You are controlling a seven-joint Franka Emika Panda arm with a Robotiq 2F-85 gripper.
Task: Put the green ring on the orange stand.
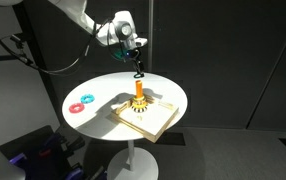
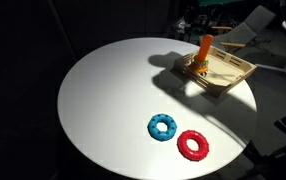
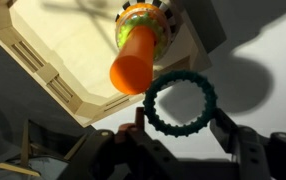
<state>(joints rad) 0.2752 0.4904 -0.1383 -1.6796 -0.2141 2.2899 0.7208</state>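
Note:
The green ring (image 3: 180,104) is a thin dark teal ring held between my gripper's (image 3: 180,130) fingers in the wrist view. It hangs just beside the tip of the orange stand (image 3: 135,60). In an exterior view my gripper (image 1: 138,70) hovers above the orange stand (image 1: 139,96), which rises from a tan square board (image 1: 153,122). In an exterior view the orange stand (image 2: 204,50) shows on the board (image 2: 233,78) at the table's far side; the gripper there is lost in the dark.
A red ring (image 1: 87,99) and a blue ring (image 1: 89,98) lie on the round white table (image 1: 103,115). They also show in an exterior view as the blue ring (image 2: 163,127) and the red ring (image 2: 193,145), near the table (image 2: 103,90) front edge.

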